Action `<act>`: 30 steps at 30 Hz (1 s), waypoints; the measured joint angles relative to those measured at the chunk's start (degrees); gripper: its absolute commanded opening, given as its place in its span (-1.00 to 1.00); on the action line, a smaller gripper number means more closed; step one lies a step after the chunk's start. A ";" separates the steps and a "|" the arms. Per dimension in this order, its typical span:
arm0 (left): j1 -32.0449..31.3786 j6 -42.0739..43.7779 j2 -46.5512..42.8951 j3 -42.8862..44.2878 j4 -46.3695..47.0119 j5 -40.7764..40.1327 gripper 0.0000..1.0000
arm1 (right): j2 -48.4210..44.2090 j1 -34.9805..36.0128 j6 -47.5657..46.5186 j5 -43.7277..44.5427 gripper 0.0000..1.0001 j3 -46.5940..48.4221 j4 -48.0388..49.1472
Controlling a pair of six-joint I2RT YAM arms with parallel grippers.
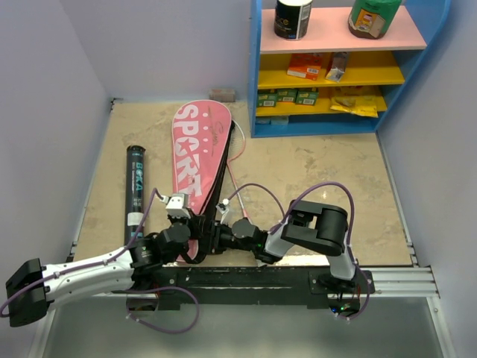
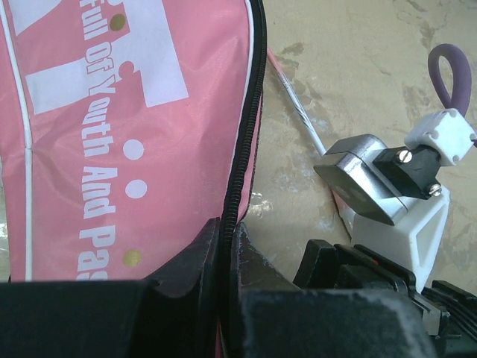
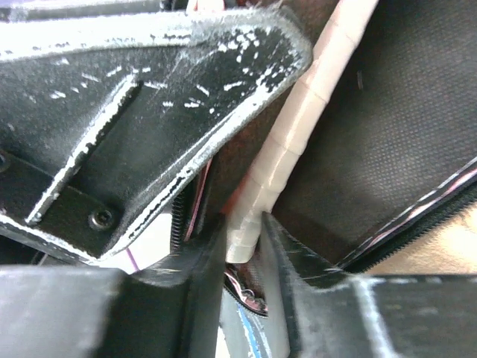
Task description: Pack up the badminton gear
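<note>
Bag [image 1: 195, 149], one; tube [image 1: 135, 186], one; racket grip [image 3: 287, 142], one

The pink bag [image 1: 195, 145], racket-shaped with white "SPORT" lettering, is laid flat on the tabletop [image 1: 320, 179], wide end at the far side. Its black zip edge [image 2: 242, 149] is pinched near the narrow end by the left pincer [image 2: 227, 235]. A white-wrapped racket handle [image 3: 298, 142] is seen against the dark lining, between the right pincer's part-open fingers. A thin pink-white shaft [image 2: 297, 108] is lying just beside the bag. The long black shuttle tube [image 1: 135, 186] is parked off to the left, apart.
</note>
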 measured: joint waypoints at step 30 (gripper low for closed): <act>-0.33 -0.52 -4.66 9.27 -12.07 -3.67 -1.00 | -29.22 -22.32 -29.81 21.11 0.04 14.08 -74.47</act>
